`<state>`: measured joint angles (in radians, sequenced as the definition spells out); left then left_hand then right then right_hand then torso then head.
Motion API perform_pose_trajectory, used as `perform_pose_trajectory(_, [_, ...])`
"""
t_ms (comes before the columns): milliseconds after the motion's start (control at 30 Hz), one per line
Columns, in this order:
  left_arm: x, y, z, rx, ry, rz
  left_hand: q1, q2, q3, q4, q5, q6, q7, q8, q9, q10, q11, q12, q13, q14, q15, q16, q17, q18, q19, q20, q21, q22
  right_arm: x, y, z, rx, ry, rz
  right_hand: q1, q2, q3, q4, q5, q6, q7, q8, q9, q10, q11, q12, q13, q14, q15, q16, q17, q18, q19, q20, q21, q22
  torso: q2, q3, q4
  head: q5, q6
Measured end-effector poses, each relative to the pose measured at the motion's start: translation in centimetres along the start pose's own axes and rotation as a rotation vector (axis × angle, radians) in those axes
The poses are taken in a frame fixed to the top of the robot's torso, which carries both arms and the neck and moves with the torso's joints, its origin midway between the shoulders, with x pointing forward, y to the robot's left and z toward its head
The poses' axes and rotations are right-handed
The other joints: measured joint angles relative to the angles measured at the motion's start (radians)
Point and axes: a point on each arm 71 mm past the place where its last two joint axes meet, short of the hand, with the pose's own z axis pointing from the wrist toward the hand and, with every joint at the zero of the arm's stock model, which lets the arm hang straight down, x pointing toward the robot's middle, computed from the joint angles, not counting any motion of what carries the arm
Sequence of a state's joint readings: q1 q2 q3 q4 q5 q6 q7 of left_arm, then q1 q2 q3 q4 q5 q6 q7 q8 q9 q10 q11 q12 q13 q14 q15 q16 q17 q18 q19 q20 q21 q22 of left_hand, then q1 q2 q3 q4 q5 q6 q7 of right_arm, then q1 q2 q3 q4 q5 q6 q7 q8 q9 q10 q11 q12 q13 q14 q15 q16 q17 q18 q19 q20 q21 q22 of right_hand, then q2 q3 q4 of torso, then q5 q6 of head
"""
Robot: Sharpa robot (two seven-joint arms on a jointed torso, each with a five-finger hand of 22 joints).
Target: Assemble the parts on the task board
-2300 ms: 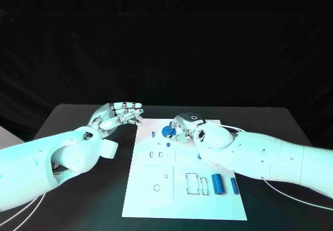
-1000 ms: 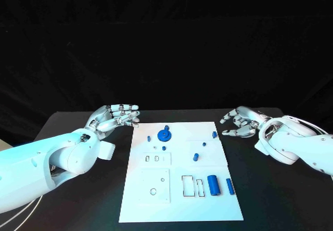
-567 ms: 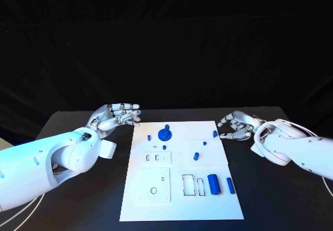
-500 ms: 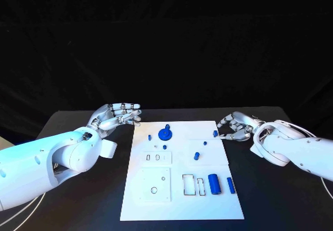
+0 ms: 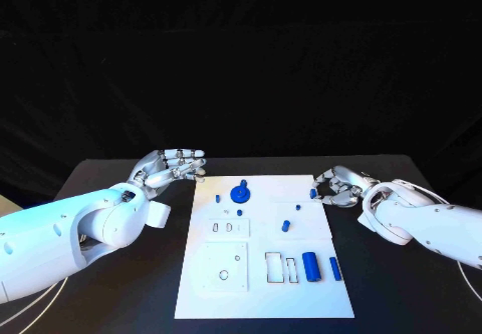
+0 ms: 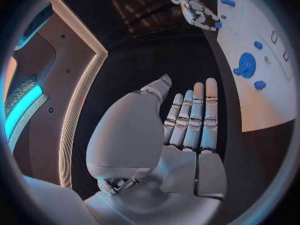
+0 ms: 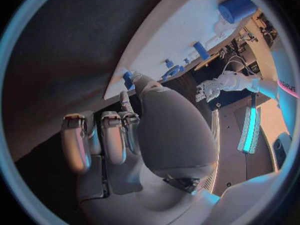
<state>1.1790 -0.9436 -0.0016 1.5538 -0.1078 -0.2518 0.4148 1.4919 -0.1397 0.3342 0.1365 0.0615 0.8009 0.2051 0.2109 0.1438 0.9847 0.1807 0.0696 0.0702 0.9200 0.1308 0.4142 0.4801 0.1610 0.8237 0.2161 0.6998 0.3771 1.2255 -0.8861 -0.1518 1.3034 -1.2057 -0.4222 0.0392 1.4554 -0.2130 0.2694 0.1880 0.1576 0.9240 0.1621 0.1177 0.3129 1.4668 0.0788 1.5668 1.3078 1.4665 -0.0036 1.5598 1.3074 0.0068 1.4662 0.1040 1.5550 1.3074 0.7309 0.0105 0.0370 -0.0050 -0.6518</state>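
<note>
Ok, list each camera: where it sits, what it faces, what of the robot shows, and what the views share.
Head view: on the robot's head, looking down at the task board; left hand and right hand flank it.
Left wrist view: behind the left hand, facing the board's far end and the round blue part.
Right wrist view: behind the right hand, facing the board's edge.
Shared: all show the board.

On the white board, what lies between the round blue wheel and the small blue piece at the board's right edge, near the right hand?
In the head view, nothing: the task board is bare white between the round blue wheel and the small blue piece.
</note>
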Motion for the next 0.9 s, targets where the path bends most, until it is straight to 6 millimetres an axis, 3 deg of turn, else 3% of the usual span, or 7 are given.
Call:
perform_pose_trajectory(267, [-0.02,0.01,0.02,0.000,0.000,0.000,0.000,0.000,0.000,0.000,0.000,0.000,0.000,0.000,0.000,0.000,0.000,0.000,0.000,0.000,0.000,0.000,0.000,0.000,0.000,0.000,0.000,0.000,0.23,0.03,0.12,0.000,0.000,0.000,0.006,0.023,0.014,0.014,0.011,0.027,0.002,0.009,0.002,0.000,0.000,0.000,0.000,0.000,0.000,0.000,0.000,0.000,0.000,0.000,0.004,0.000,-0.001,-0.0008,0.0002,-0.003,-0.004])
perform_pose_trajectory(900, [-0.05,0.01,0.00,-0.001,-0.001,0.001,0.000,0.000,0.000,0.000,0.000,0.000,0.000,0.000,0.000,-0.004,0.004,0.000,0.000,0.000,0.000,0.000,0.001,0.000,-0.004,0.004,0.000,0.001,0.52,0.37,0.52,-0.005,0.003,-0.001,0.009,0.028,0.029,0.015,0.011,0.039,0.000,0.014,0.003,0.000,0.000,0.000,0.000,0.000,0.000,0.000,0.001,0.000,0.000,0.000,0.011,0.001,-0.002,-0.0013,-0.0004,-0.003,-0.006])
